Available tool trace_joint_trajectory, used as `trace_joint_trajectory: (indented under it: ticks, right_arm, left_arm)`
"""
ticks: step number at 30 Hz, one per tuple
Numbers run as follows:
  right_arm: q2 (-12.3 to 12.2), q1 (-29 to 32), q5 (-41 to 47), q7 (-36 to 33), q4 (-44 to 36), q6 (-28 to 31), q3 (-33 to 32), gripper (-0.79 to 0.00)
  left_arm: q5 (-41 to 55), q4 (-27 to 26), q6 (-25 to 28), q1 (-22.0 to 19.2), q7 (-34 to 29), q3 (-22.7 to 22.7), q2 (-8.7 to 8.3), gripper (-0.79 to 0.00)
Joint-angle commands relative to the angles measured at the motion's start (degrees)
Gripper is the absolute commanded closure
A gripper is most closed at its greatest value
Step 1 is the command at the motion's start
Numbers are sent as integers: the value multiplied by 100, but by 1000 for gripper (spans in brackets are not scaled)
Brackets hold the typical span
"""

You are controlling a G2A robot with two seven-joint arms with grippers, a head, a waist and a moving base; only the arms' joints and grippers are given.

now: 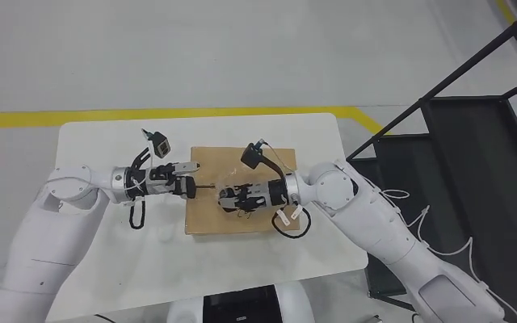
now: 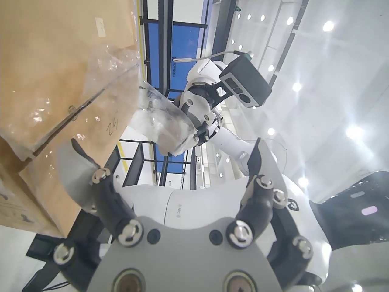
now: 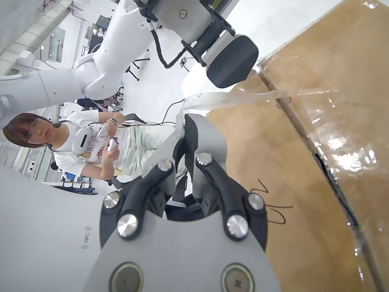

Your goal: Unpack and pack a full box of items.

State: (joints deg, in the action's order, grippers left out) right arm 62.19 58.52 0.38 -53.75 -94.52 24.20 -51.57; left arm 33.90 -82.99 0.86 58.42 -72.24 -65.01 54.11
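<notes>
Cardboard box (image 1: 208, 218) beneath right hand (image 1: 227, 199), clear tape (image 3: 231, 98) apparently between its fingers (image 3: 212, 148).

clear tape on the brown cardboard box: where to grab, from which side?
The loose end of the clear plastic tape strip, lifted off the brown cardboard box; the rest lies flat along the seam with no edge to pinch. Come from above the box top, pinching the strip's flat faces. The right gripper looks shut on that end.
</notes>
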Motion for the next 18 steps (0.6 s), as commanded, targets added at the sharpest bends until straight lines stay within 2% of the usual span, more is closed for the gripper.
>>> trace_joint_trajectory:
  ticks: [1, 2, 8, 18]
  right_arm:
    - [16, -39, 18, 20, 58, -35, 30, -320]
    - [27, -68, 25, 39, 86, -69, 51, -785]
    - [107, -218, -80, 424, 177, -147, 159, -785]
    - [223, -278, -925, 1470, -71, 522, 288, -785]
  left_arm:
    - [-22, 29, 53, -19, 33, 6, 8, -785]
    - [-32, 41, 59, -19, 54, 1, 9, -785]
    - [-213, -79, 144, 125, 405, -186, -23, -785]
    - [-69, -101, 102, 551, 647, -814, -135, -785]
